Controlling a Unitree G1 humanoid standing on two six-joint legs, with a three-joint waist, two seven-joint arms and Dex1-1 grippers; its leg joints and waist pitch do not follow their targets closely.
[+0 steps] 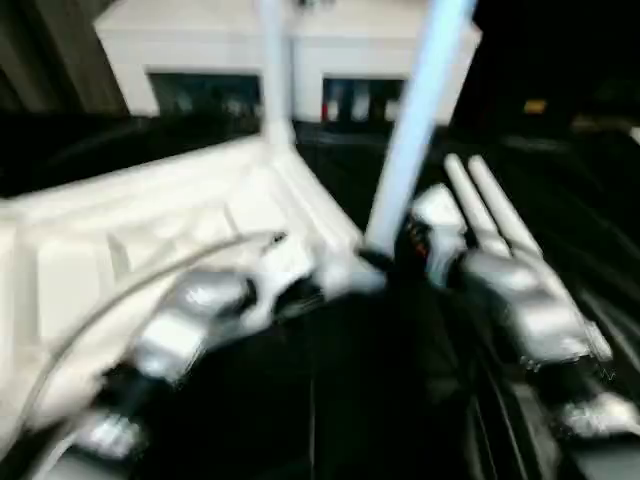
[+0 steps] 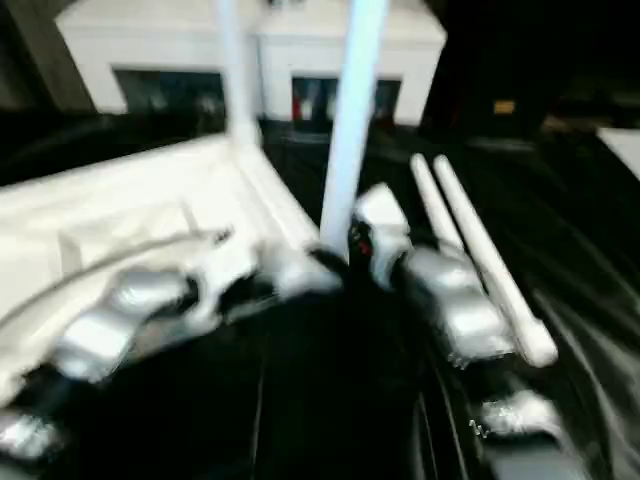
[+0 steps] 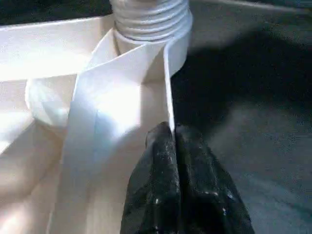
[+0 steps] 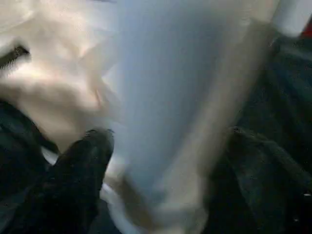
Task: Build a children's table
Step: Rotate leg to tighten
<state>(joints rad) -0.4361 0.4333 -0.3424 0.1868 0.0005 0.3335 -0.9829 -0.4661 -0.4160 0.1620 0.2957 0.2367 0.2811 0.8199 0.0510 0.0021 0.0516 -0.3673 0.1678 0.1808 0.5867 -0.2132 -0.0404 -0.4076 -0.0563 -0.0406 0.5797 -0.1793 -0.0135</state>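
Where blur allows, upright leg (image 1: 415, 120) (top cropped), right tool (image 4: 161, 161) straddling it.

Both eye views are smeared by motion blur. The white plastic frame (image 3: 97, 112) is glared bright centre-frame in the left wrist view; the right wrist view is defocused.

Background: one white cabinet (image 1: 300, 45) at the far side of the scene, its lower front fitted with dark glass doors (image 1: 205, 95) showing indistinct items behind them. Floor (image 1: 330, 420): black, glossy, lightly creased sheeting that catches pale highlights. Far right: deep shadow with one small yellowish object (image 1: 534, 106), too blurred to identify.
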